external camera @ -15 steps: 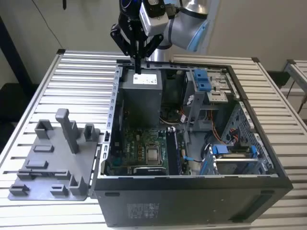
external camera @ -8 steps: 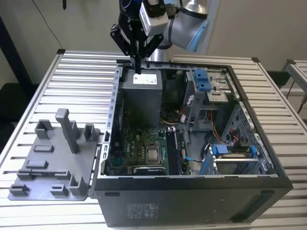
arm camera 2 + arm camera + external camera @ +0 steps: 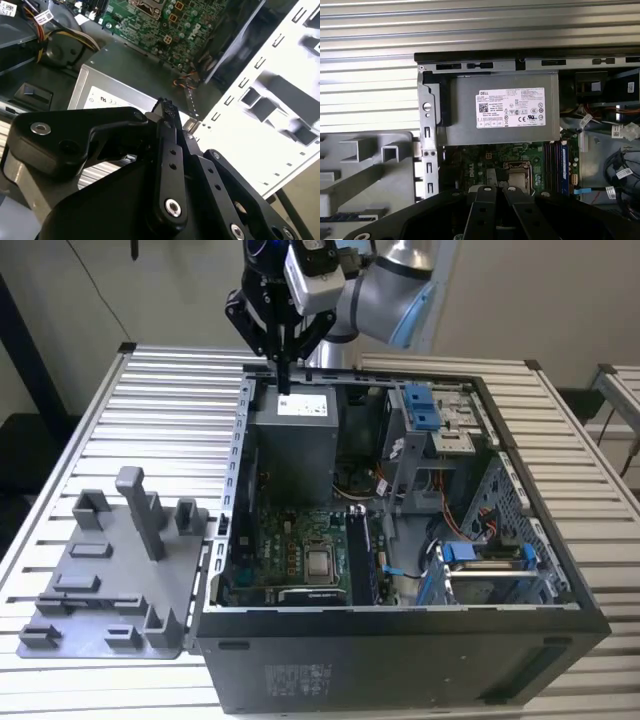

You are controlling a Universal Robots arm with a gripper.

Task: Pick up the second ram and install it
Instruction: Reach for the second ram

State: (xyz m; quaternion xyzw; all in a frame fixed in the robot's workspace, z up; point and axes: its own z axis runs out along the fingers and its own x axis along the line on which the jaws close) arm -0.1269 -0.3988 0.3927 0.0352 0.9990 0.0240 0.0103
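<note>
While hanging over the supply (image 3: 292, 450), jaws together and empty, well apart from what looks like the ram (image 3: 350, 218) on the rack (image 3: 95, 610), could clip the case wall (image 3: 238, 470) crossing over

**Hidden and cut-off parts**

In the exterior view the arm (image 3: 395, 285) runs off the edge at 12 o'clock. The memory slots (image 3: 360, 562), at 3 o'clock of the motherboard (image 3: 290, 550), are too small to tell filled from bare. In the first wrist view the gripper (image 3: 497, 191) hides part of the motherboard.
</note>
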